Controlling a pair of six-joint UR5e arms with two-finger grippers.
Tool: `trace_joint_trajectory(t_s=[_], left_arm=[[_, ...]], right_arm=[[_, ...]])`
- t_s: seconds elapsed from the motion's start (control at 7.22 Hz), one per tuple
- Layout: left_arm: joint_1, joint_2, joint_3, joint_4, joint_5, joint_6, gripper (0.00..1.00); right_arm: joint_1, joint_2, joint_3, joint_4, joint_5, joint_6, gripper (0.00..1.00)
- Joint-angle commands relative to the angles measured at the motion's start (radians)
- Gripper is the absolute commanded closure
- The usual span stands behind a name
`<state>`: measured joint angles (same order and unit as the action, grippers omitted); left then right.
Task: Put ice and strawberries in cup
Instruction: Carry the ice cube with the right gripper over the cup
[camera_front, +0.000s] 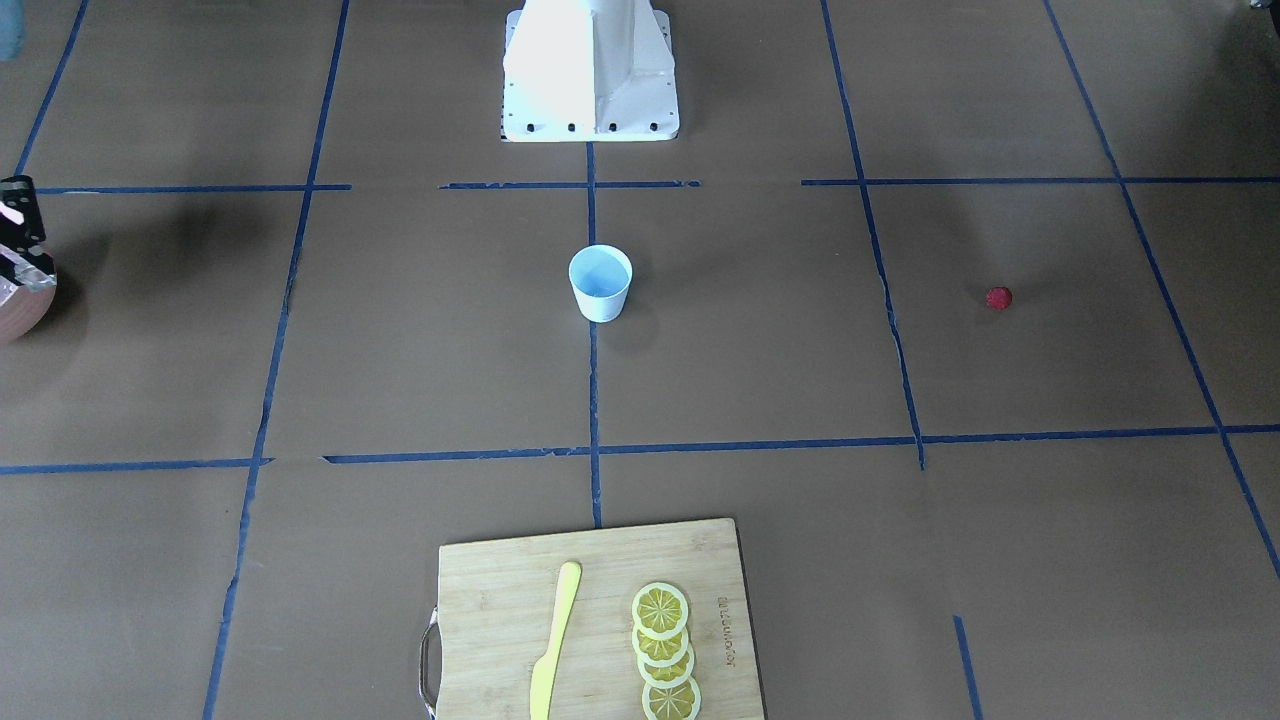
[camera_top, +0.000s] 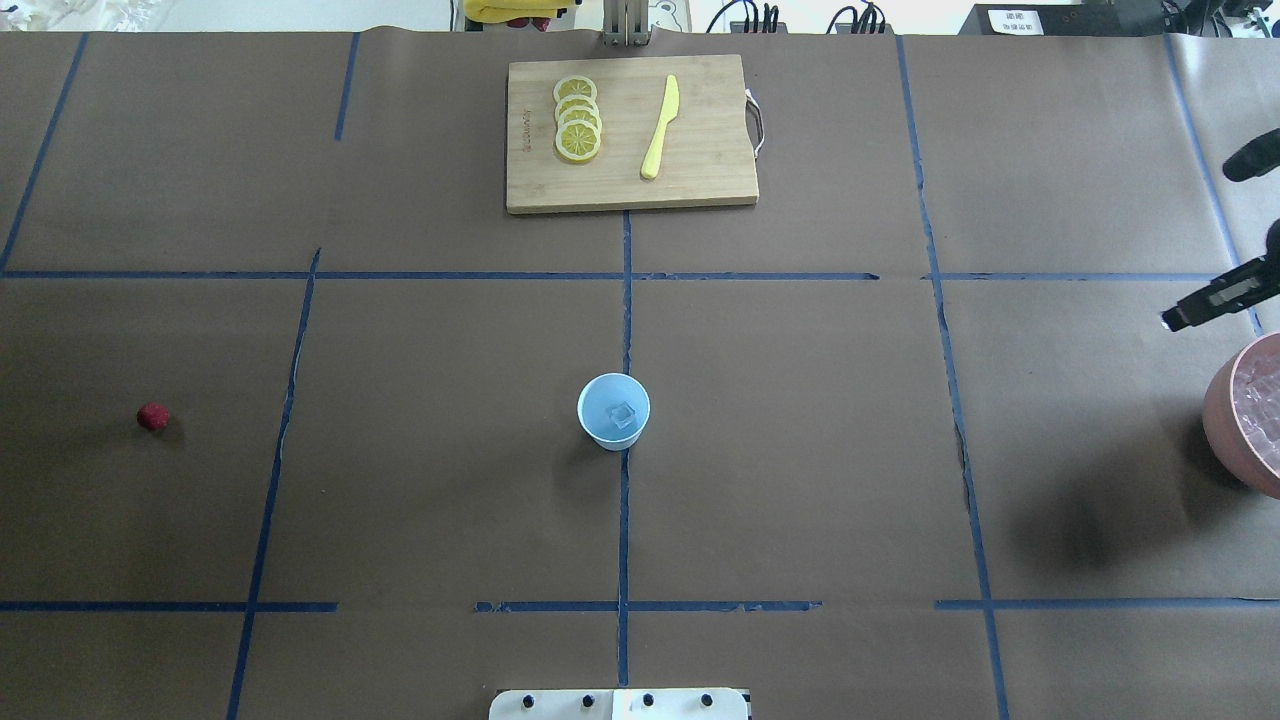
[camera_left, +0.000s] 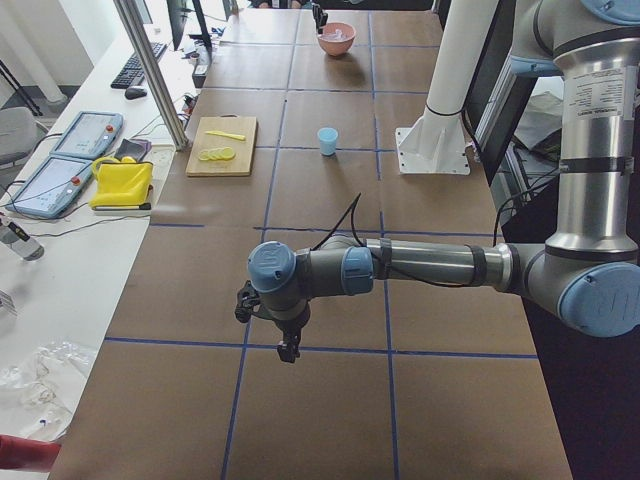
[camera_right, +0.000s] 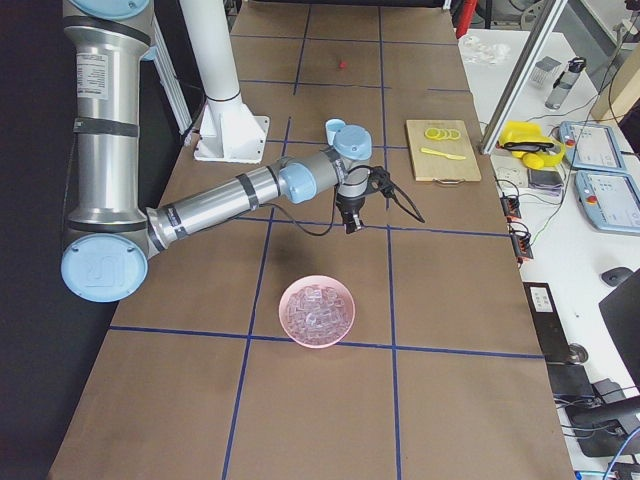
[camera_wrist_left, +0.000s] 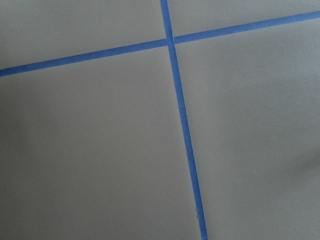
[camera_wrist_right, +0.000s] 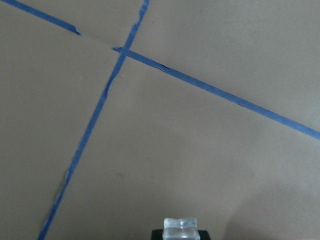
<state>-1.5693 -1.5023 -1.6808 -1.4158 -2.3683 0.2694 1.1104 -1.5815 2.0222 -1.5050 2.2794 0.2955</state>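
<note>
Front view: the small pale blue tapered cup (camera_front: 600, 283) stands upright mid-table, the tiny red strawberry (camera_front: 998, 298) lying well apart from it on the brown paper (camera_front: 760, 350). From overhead, one clear ice cube (camera_top: 622, 414) sits inside the cup, and the right gripper (camera_top: 1172, 320) hovers near the pink-brown bowl (camera_top: 1222, 420) of ice. Left side: the left gripper (camera_left: 289, 350) hangs over the table; open or closed, can't tell. Right wrist: there it is, a second clear cube (camera_wrist_right: 181, 227), clenched between the right gripper's fingers.

I see a brown tabletop (camera_top: 800, 450) gridded in blue tape (camera_top: 623, 540), a pale blue cup (camera_top: 613, 411), clear ice (camera_wrist_right: 180, 228), red strawberry (camera_top: 153, 416), pink bowl (camera_top: 1225, 440), yellow lemon slices (camera_top: 578, 120) and knife (camera_top: 660, 127).
</note>
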Motion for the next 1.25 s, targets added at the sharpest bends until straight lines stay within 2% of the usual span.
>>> trace_joint_trajectory(t_s=[0.0,0.14,0.28,0.42,0.55,0.83,1.11], left_arm=[[0.0,-0.001,0.001,-0.002,0.0,0.001,0.0],[0.0,-0.001,0.001,-0.002,0.0,0.001,0.0],[0.0,-0.001,0.001,0.0,0.0,0.001,0.0],[0.0,0.001,0.001,0.002,0.0,0.001,0.0],[0.002,-0.001,0.006,0.002,0.0,0.001,0.0],[0.002,-0.001,0.006,0.002,0.0,0.001,0.0],[0.002,-0.001,0.006,0.002,0.0,0.001,0.0]], right_arm=[[-0.233,0.182,0.001,-0.003,-0.105,0.399,0.97],[-0.379,0.274,-0.008,-0.011,-0.223,0.568,0.97],[-0.476,0.369,-0.029,-0.056,-0.297,0.697,0.97],[-0.574,0.54,-0.102,-0.166,-0.41,0.818,0.98],[-0.637,0.671,-0.179,-0.223,-0.492,0.923,0.98],[-0.67,0.793,-0.272,-0.224,-0.502,1.007,0.98],[-0.688,0.824,-0.292,-0.225,-0.515,1.045,0.98]])
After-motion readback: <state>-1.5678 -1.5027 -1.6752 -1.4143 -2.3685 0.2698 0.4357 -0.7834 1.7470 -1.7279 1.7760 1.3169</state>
